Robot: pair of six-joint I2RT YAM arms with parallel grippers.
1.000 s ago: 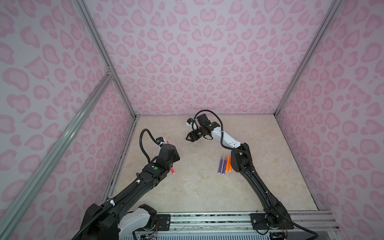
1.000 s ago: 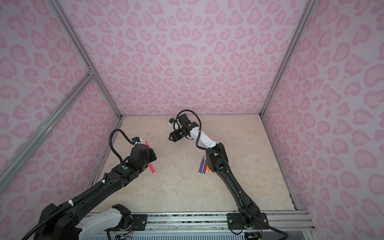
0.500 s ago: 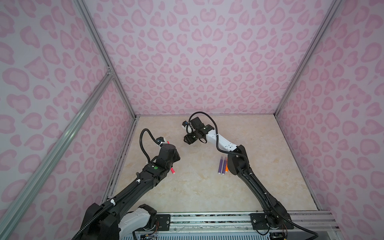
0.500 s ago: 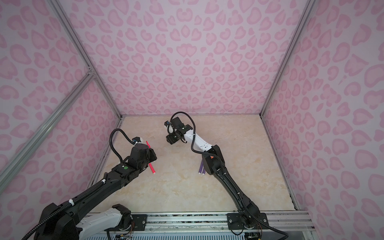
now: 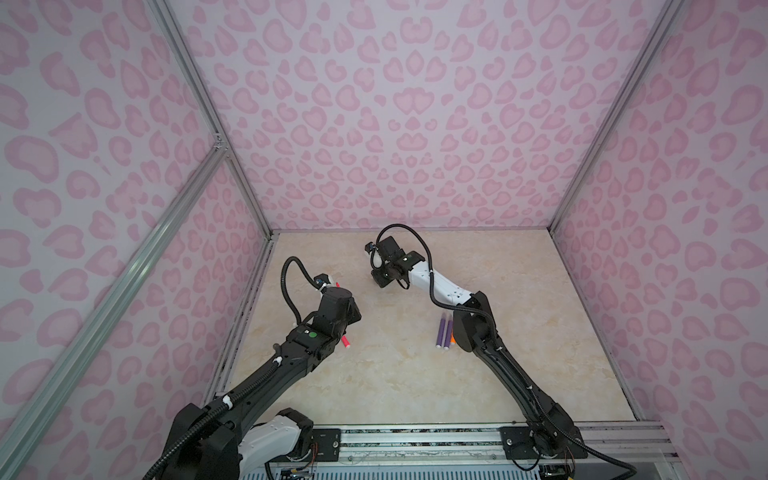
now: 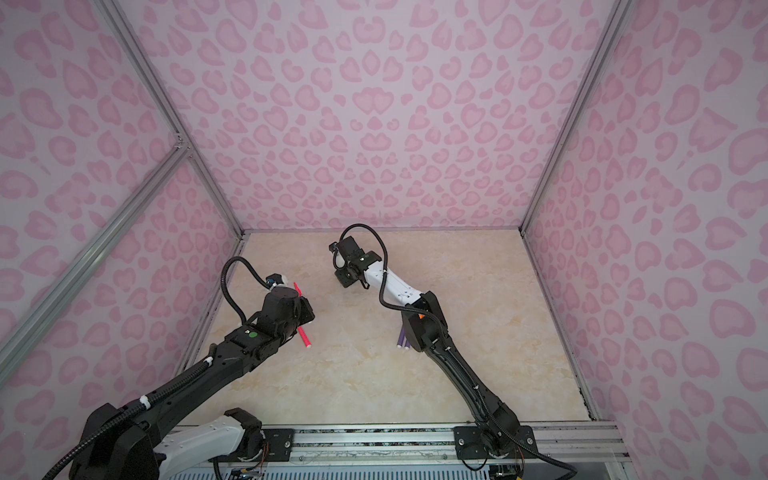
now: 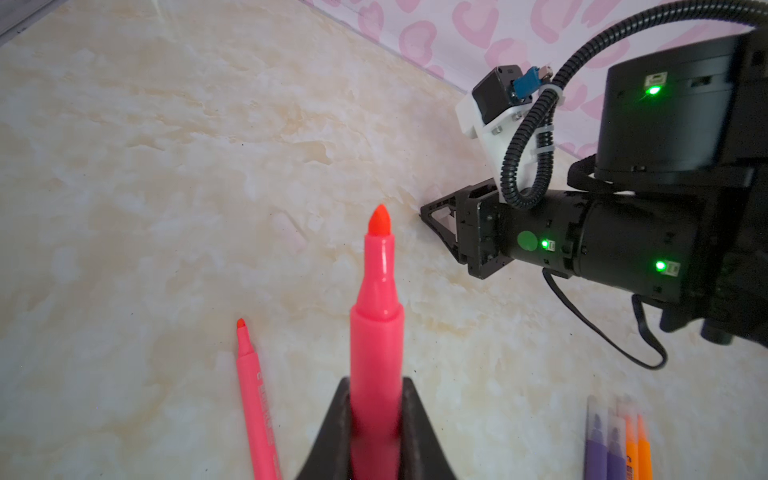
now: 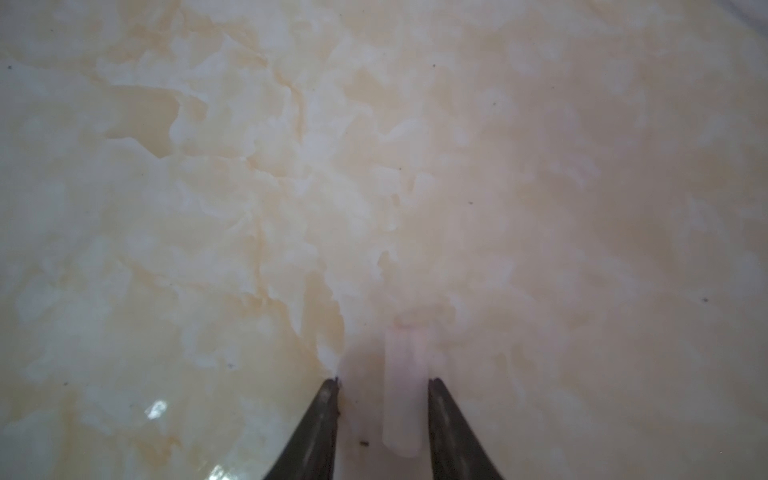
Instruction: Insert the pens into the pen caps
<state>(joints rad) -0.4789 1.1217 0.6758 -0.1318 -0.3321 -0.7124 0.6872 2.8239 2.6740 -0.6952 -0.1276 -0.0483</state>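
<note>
Clear cap (image 8: pixel 405 390) lies lengthwise between parted jaws of the right gripper (image 5: pixel 379 283), mid-frame in a top view; left gripper (image 7: pixel 376 382) clamps pink-red pen (image 7: pixel 376 311).

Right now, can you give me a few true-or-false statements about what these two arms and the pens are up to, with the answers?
1. The left tool grips a pink-red pen. True.
2. That pen's tip is capped. False: the tip is bare.
3. The right tool straddles a purple pen. False: a clear cap lies between its open jaws.
4. Two purple pens lie beside the orange pens on the table. True.
5. No other pink pen is in sight. False: a second pink pen lies on the table.
</note>
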